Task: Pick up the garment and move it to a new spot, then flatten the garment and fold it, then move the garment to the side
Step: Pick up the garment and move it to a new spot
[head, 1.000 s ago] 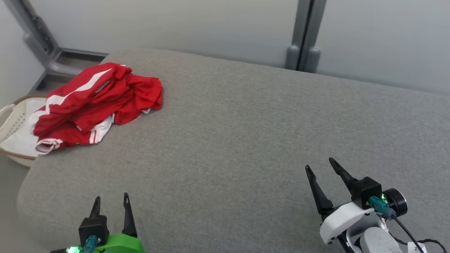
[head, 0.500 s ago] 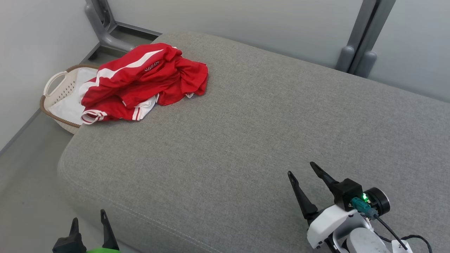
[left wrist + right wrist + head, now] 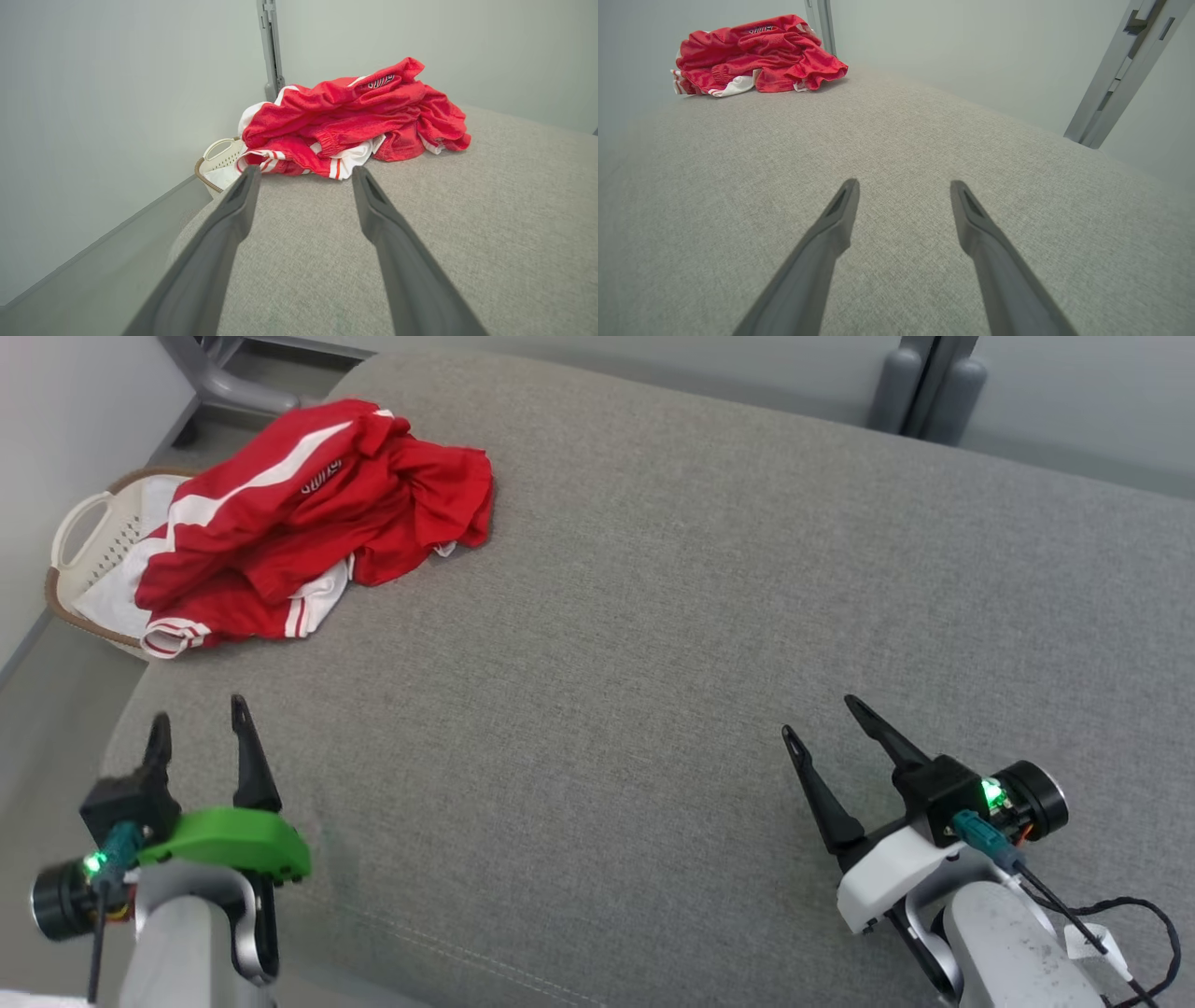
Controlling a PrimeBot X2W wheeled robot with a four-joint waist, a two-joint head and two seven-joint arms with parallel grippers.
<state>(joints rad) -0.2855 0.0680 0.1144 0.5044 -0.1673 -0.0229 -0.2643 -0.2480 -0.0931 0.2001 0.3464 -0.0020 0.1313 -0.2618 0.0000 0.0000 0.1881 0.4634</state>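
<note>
The garment (image 3: 317,513) lies crumpled at the far left corner of the grey cushion (image 3: 653,616), red with a white sleeve, striped trim and dark letters on top. Its left part hangs over the cushion's edge. My left gripper (image 3: 198,711) is open above the cushion's near left edge, well short of the garment. In the left wrist view the garment (image 3: 355,116) lies straight ahead beyond the open left gripper (image 3: 306,171). My right gripper (image 3: 822,717) hovers open over the near right of the cushion. From there the garment (image 3: 756,51) shows far off, up and left of the right gripper (image 3: 904,183).
A white basket (image 3: 79,523) with a brown rim stands on the floor just left of the garment, partly under it, also in the left wrist view as the basket (image 3: 219,156). Grey metal posts (image 3: 920,383) and pale walls stand behind the cushion.
The head camera has shifted, so the whole scene slid in the picture. My left arm has come up and forward, showing more of itself. The garment lies as before.
</note>
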